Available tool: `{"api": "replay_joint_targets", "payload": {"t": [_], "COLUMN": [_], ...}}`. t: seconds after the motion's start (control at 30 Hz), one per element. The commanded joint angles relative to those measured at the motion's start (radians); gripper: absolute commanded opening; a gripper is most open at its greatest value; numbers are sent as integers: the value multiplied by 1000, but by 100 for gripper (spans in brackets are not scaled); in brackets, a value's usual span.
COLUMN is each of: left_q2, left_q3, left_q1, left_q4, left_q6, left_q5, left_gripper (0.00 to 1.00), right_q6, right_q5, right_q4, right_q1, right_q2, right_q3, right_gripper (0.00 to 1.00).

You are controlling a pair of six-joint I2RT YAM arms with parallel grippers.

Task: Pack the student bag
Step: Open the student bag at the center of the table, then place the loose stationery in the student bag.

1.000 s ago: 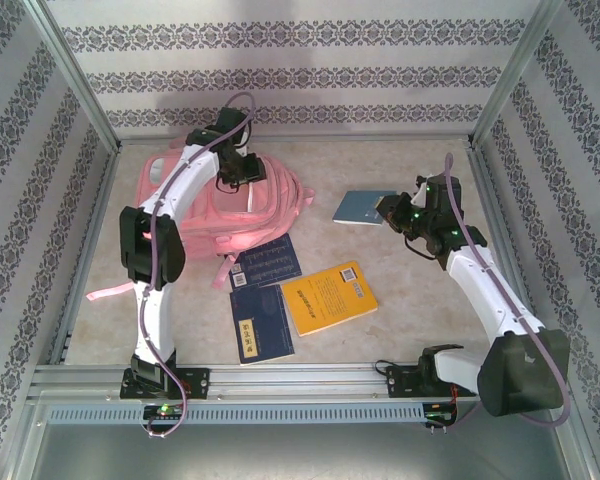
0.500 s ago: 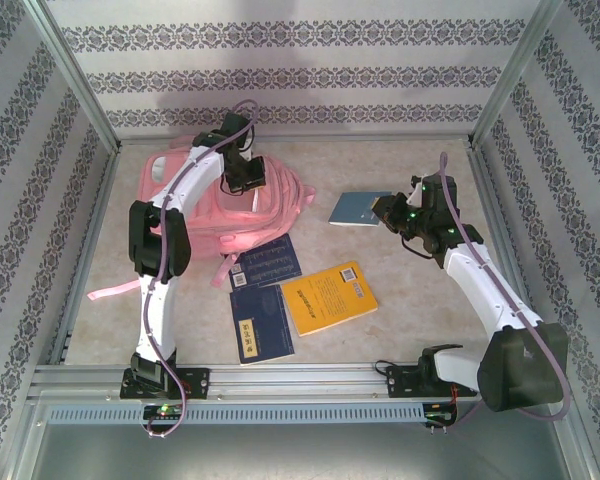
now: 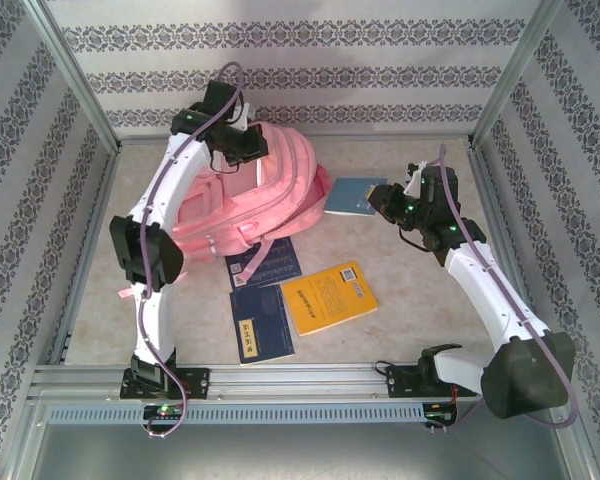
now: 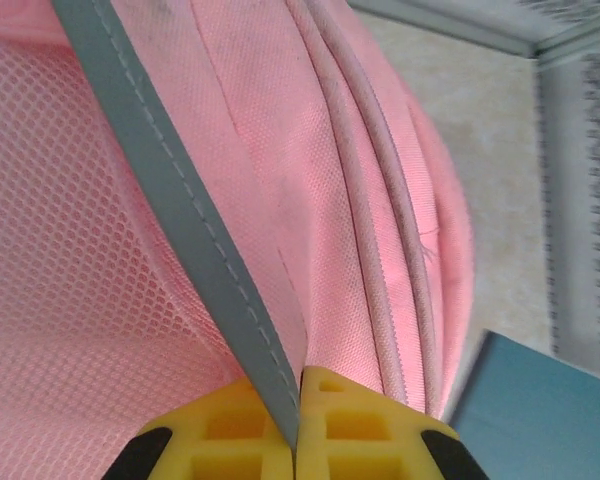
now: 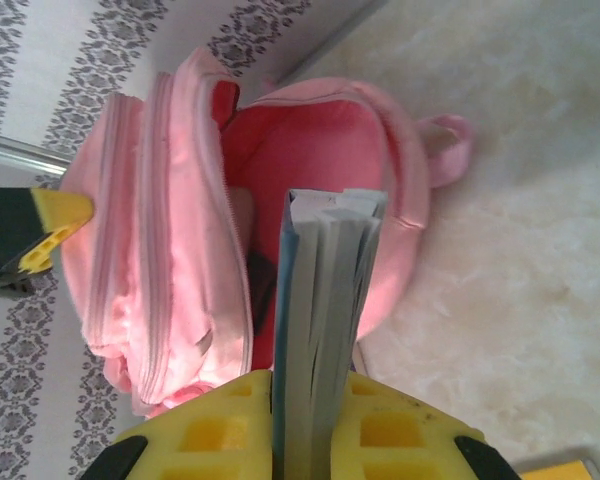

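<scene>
Right wrist: right jaws clamp a book [image 5: 325, 320] edge-on before the open student bag [image 5: 170, 250]; left jaws pinch its trim [image 4: 175, 210]

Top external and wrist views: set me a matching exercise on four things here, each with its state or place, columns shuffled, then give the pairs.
1. student bag
2. light blue book
3. yellow book
4. left gripper

A. lying flat on the table
B. pinched in the right gripper
C. shut on a grey trim strip
D. main compartment gaping open

Pairs: 1-D, 2-B, 3-A, 4-C
</scene>
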State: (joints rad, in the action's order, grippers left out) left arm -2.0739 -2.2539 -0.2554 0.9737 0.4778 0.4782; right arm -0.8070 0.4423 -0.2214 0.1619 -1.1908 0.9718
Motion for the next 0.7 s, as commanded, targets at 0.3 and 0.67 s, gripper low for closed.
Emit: {"api": "replay_joint_targets", "payload": {"t": [0.3,0.67], "left_q2": [231,291], "left_q3": [115,244], "left_q1": [-13,28], "left_q4": [-177,-316], "left_q6": [-111,-48], "left_q5": [446,573], "left_gripper": [0,0], "right_q6": [28,-133], "right_q5": [139,51], "right_q4": [66,261], "right_q1": [86,242], "right_q2": [-77,-173], "right_q3": [102,66], "right_gripper": [0,0]}}
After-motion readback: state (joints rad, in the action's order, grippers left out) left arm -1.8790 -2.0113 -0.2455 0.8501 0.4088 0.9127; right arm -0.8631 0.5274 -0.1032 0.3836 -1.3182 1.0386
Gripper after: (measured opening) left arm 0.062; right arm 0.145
